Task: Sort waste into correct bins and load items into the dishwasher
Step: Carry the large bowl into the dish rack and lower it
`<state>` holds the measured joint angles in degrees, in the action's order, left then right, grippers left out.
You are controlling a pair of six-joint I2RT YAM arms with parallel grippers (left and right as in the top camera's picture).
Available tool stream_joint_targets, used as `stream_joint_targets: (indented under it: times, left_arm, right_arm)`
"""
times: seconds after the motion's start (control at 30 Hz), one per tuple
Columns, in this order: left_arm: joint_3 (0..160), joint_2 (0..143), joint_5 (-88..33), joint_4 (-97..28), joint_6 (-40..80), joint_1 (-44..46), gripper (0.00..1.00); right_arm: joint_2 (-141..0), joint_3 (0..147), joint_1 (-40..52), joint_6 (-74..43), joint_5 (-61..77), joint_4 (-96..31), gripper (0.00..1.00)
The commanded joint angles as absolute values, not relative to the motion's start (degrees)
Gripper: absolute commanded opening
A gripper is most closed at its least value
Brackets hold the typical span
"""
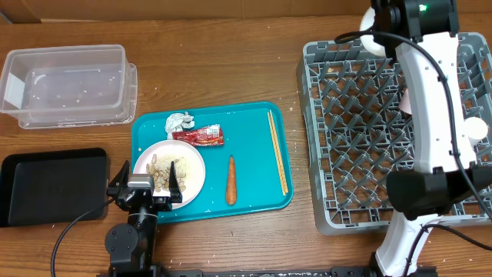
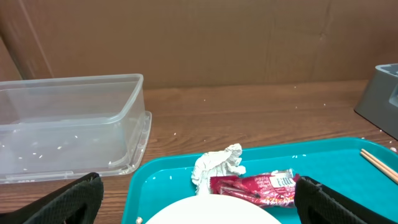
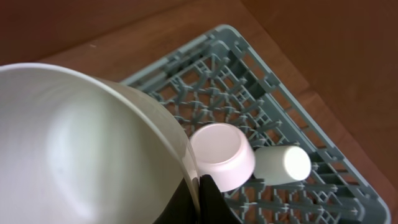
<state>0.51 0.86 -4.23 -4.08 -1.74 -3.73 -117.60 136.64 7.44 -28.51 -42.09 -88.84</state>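
Your right gripper is pinched on the rim of the white bowl, hanging it over the dish rack near the pink bowl and white cup. Left gripper gapes wide over the plate, probably staged for the scraps.

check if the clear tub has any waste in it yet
Almost empty: the clear tub holds only a few pale specks, nothing bigger, in overhead and left wrist views.
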Motion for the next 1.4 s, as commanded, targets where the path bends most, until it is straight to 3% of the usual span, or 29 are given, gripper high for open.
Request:
stream_joint_targets:
  times: [0.0,0.23,0.43,1.37]
  left_arm:
    - [0.27,0.25,-4.05,-4.16,-2.81,-3.33,1.00]
    - [0.27,0.25,-4.05,-4.16,-2.81,-3.33,1.00]
    - [0.27,0.25,-4.05,-4.16,-2.81,-3.33,1.00]
    - [0.27,0.25,-4.05,-4.16,-2.81,-3.29,1.00]
  right_arm:
    - [-118.24,131.46,5.56,-30.30,-45.58,-87.22,0.04]
    - [-118.26,117.03,5.56,-30.87,-54.48,-80.62,0.04]
    - [-118.26,109.08,5.54,-40.84,-63.00,-81.49,0.04]
    - [-118.96,101.16,8.32,-44.99,-68.34,-78.91,0.04]
